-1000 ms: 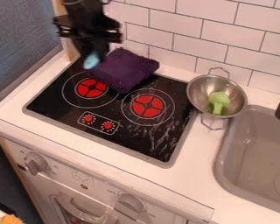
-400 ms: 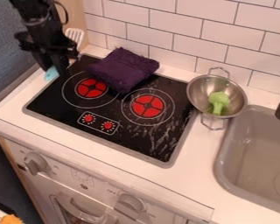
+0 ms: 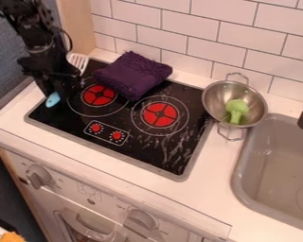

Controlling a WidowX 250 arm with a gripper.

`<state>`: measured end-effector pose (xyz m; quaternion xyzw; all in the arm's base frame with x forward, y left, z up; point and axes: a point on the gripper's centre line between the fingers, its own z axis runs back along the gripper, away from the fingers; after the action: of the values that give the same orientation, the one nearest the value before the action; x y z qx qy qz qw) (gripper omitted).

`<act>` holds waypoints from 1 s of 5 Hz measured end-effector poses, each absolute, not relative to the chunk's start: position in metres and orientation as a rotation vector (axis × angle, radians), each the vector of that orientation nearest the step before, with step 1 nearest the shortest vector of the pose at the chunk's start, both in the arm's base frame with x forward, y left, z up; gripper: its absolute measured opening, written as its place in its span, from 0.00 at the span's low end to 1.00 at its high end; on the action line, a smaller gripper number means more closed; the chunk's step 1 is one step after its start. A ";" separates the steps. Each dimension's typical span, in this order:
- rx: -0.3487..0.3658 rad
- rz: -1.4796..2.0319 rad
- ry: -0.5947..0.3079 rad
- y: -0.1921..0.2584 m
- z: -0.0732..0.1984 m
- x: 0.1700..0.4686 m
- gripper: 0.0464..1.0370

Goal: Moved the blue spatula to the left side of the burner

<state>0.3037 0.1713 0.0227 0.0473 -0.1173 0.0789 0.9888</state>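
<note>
Grips the blue spatula (image 3: 53, 100) partway along its length, with the gripper (image 3: 57, 89) drawn in narrow around it; leaves the rounded handle end poking out below and the pale, slotted head up behind, likely to keep so long and thin a tool steady. Hangs over the left part of the cooktop (image 3: 141, 142), with the left burner (image 3: 99, 95) just to the gripper's right, probably to lay the spatula beside that burner and off its red centre. Calls, by the look of it, for a short lowering and a release, with some risk of a swivel if let go too high. Seen farther right of the gripper: purple cloth (image 3: 134, 75), bunched soft and nubbly on glossy, streaked black glass. Far to the gripper's right, on the smooth white worktop (image 3: 208, 194), a round, shiny metal bowl (image 3: 216, 101) with looped wire handles, probably there to contain the knobbly green toy broccoli (image 3: 237, 109).
</note>
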 end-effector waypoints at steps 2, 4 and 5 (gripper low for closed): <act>0.105 0.199 -0.232 0.173 0.009 0.301 0.66; 0.109 0.227 -0.239 0.173 0.010 0.300 0.96; 0.089 0.225 -0.241 0.169 0.011 0.300 0.96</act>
<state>0.2999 0.1687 0.0108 0.0443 -0.1200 0.1119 0.9854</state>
